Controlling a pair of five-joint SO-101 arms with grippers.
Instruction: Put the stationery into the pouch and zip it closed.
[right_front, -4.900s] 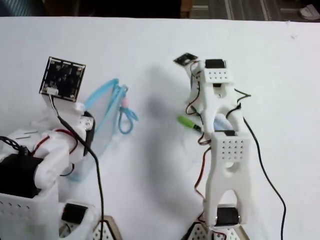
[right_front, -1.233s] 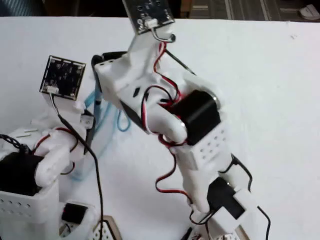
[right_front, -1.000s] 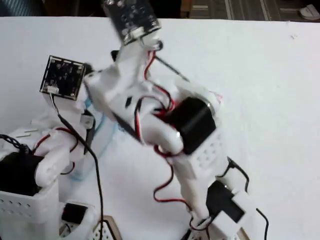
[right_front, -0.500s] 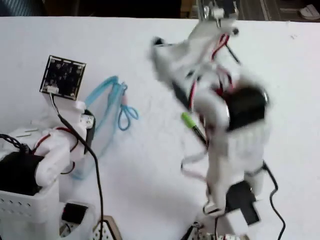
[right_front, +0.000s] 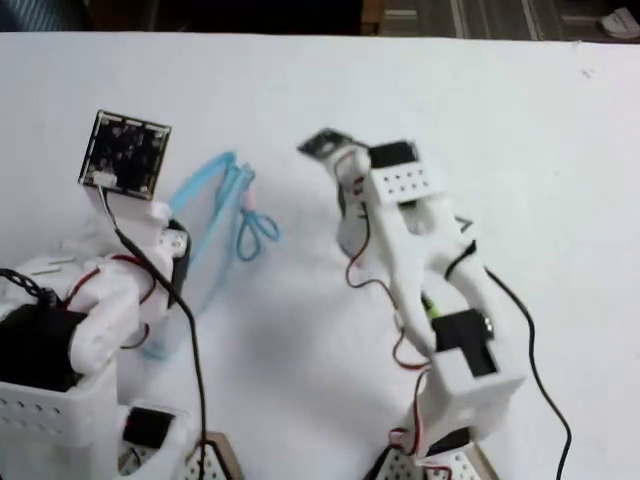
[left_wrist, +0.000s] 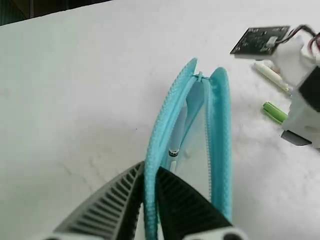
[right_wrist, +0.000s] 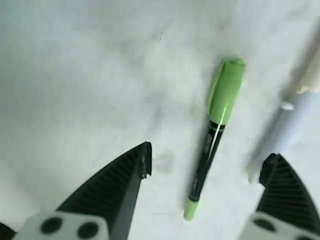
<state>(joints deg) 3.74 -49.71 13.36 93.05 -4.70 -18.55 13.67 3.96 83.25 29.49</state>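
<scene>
From above, the pouch (right_front: 210, 235) sits at nine o'clock of the right arm (right_front: 405, 215). Left wrist: the left gripper (left_wrist: 150, 169) pinches its zipper rim. Right wrist: the right gripper (right_wrist: 210, 151) gapes astride the green pen (right_wrist: 216, 125), which lies along its fingers.

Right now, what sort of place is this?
Probably a robotics test bench or lab: a left arm and a right arm with bare wiring stand at a plain white table with a blue pouch and a green marker on it.
</scene>
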